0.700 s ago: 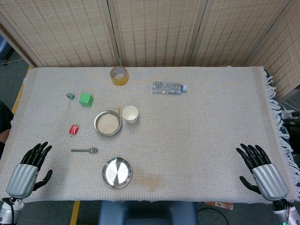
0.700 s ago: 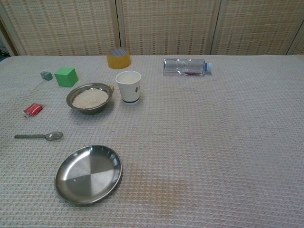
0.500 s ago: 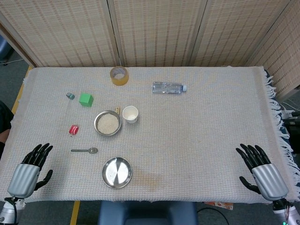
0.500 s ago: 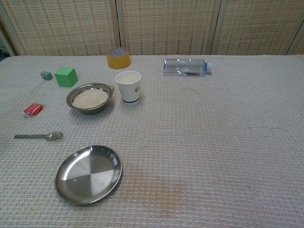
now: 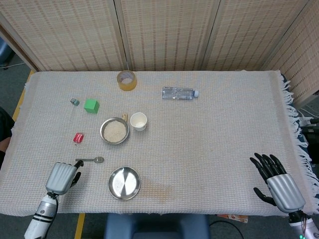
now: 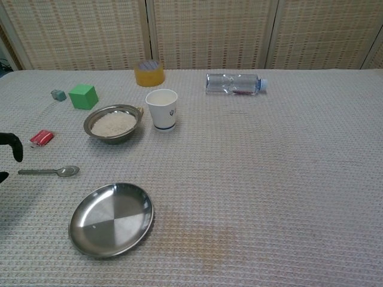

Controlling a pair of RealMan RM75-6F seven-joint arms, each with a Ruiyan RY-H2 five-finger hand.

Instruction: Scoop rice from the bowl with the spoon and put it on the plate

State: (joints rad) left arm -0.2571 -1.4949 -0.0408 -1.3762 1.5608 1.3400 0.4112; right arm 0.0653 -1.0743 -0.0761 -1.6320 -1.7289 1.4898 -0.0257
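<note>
A metal bowl of white rice [image 5: 114,131] [image 6: 114,122] stands left of centre. The metal spoon [image 5: 91,160] [image 6: 51,171] lies flat in front of it, handle pointing left. An empty steel plate [image 5: 124,182] [image 6: 112,219] sits near the front edge. My left hand [image 5: 62,177] hovers just left of the spoon's handle, palm down, holding nothing; the chest view shows only its black fingertips [image 6: 12,144] at the left edge. Far off at the front right corner, my right hand [image 5: 275,180] rests with its fingers spread and empty.
A paper cup [image 5: 138,121] stands right beside the bowl. A small red packet [image 5: 78,138], a green cube [image 5: 91,105] and a small grey object [image 5: 75,101] lie to the left. A tape roll [image 5: 126,80] and a lying water bottle [image 5: 179,93] are at the back.
My left hand has moved right and forward from the table's front left corner to just beside the spoon's handle. The right hand has barely moved.
</note>
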